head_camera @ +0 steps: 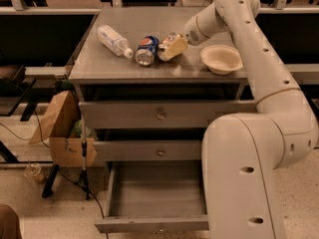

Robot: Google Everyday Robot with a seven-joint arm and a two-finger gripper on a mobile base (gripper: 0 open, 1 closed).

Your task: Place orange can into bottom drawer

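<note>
White arm [259, 59] at forward stretch — gripper [172, 48] at its tip, tilted downward.

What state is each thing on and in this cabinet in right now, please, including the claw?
Orange can: tilted on the cabinet top, at the claw.
Claw: at the orange can, beside the Pepsi can.
Pepsi can: lying on its side.
Plastic bottle: lying on its side.
Bowl: upright, empty.
Bottom drawer: pulled open, empty.
Upper drawers: appear shut.
</note>
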